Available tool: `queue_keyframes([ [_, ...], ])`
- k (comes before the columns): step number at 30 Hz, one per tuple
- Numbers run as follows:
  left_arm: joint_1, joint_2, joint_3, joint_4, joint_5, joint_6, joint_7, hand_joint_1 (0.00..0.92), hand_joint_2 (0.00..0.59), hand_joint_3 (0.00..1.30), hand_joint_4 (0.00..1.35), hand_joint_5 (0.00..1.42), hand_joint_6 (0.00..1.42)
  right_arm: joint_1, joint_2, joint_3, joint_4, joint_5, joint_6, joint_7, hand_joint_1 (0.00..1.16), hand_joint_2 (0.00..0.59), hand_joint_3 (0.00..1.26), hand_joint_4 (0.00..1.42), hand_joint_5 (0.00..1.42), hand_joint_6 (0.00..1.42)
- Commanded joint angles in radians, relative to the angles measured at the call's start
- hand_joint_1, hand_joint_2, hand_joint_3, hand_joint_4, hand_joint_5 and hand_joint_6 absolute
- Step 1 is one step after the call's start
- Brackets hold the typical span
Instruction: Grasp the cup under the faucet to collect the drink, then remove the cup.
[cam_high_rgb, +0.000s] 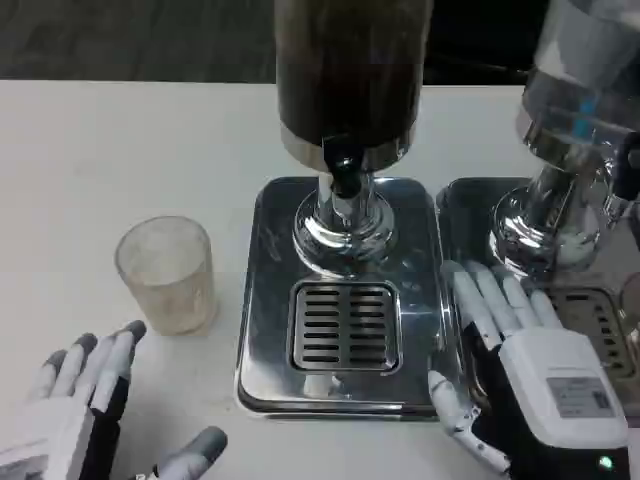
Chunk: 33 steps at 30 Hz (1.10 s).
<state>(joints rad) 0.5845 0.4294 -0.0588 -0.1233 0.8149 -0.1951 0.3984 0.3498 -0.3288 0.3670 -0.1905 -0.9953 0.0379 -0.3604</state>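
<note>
The cup (166, 272) stood upright on the white bench (120, 150), to the left of the shiny metal tray (262, 300). It was not under the faucet (345, 172) yet. The cup looked see-through and had nothing in it that I could see.

The faucet was a small black spout. It hung from the big dark drink tank (350, 70) over the tray. Under the spout was a drain grate (344, 326) with dark slots. That was the spot where the cup had to go. A second drink machine (575, 130) stood to the right on a tray of its own.

The left hand (85, 400) was near the bottom of the picture, just below the cup. Its fingers were spread apart and it held nothing. It was close to the cup but not touching it.

The right hand (520, 370) hovered by the right edge of the tray, palm down. Its fingers were stretched out and a little apart. It held nothing too.

So the job looked like it was just at the start. The first step, taking hold of the cup, was not done yet. I think the left hand was the best one for it, since it was nearest. It would need to reach up and wrap its fingers around the side of the cup. It should grip softly, so the cup would not tip over or slide. Then it would need to carry the cup to the right, onto the grate, right under the spout.
</note>
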Motion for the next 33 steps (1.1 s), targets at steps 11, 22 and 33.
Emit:
queue_keyframes([
  [11,-0.003,-0.002,0.003,0.003,-0.014,0.000,-0.006,0.000,0.141,0.00,0.00,0.00,0.00,-0.006,0.007,-0.006,0.011,0.016,0.000,0.011,0.07,0.534,0.00,0.00,0.00,0.00],
  [22,-0.022,0.026,0.088,0.042,-0.091,-0.120,0.085,0.000,0.111,0.00,0.00,0.00,0.00,-0.001,0.030,0.002,0.005,-0.002,0.017,0.002,0.07,0.534,0.01,0.00,0.00,0.00],
  [33,-0.112,0.038,0.207,0.135,-0.226,-0.253,0.090,0.000,0.084,0.00,0.00,0.00,0.00,0.042,0.098,0.035,-0.023,-0.054,0.076,-0.009,0.10,0.542,0.03,0.00,0.00,0.00],
])
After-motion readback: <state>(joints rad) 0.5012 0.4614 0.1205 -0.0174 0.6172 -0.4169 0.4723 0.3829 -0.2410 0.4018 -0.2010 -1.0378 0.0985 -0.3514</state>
